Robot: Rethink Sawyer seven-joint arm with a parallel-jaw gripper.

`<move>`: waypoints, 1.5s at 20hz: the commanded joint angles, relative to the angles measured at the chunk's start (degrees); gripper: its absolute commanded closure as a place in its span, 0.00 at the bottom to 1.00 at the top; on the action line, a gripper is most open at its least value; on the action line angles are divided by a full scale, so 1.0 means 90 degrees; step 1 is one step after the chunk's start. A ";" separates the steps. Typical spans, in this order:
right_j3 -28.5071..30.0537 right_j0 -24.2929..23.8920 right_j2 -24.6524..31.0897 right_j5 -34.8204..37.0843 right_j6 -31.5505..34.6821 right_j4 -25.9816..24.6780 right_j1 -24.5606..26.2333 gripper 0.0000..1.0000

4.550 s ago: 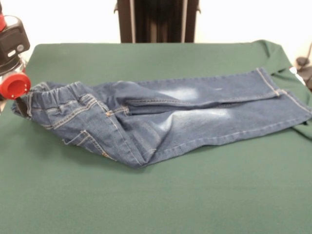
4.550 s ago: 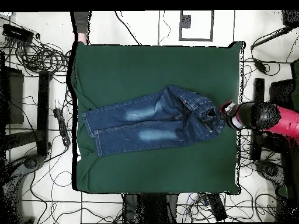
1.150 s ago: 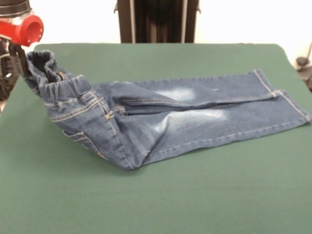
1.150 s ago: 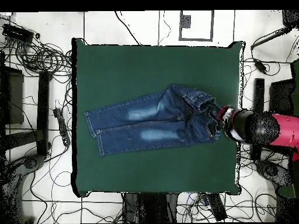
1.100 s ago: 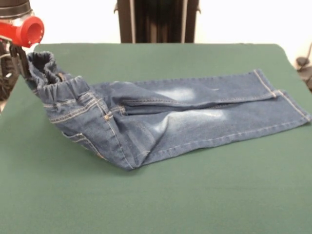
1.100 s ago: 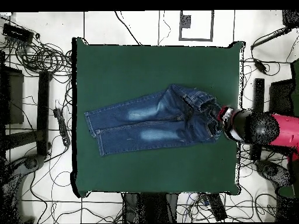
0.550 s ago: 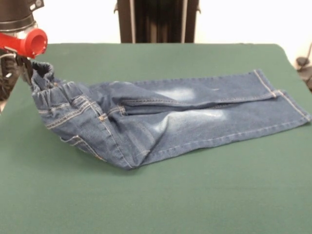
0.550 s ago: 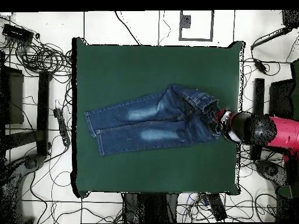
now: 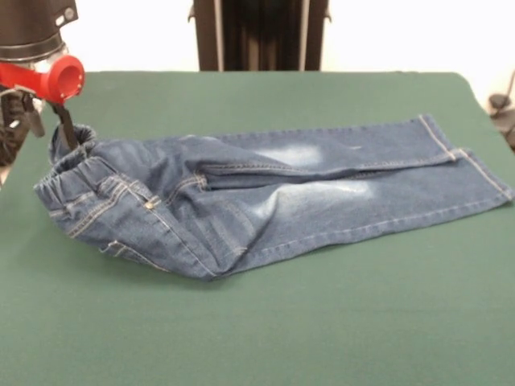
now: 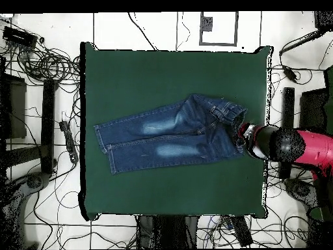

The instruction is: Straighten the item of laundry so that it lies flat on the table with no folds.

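The jeans lie across the middle of the green table, legs stretched toward the right of the front view and mostly flat. The waistband end at the left is bunched and folded over. At the upper left the gripper hangs open with a dark finger against the waistband's back edge; it is not pinching the cloth
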 commanded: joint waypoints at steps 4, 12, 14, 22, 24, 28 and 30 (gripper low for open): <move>-0.0064 0.0301 0.0093 -0.0077 -0.1103 -0.0097 0.0383 0.00; 0.0482 0.0284 0.0484 0.0141 -0.1496 0.0139 -0.0844 0.00; 0.0666 0.0312 0.0497 0.0358 -0.1502 0.0288 -0.1213 0.00; 0.1583 0.0461 0.0395 0.0889 -0.1357 0.0947 -0.2721 0.00; 0.1820 0.0540 0.0309 0.0903 -0.1174 0.1073 -0.2866 0.00; 0.2371 0.0743 0.0100 0.0386 -0.0566 0.1099 -0.2931 0.00; 0.2633 0.0811 0.0032 -0.0062 -0.0279 0.1036 -0.2848 0.00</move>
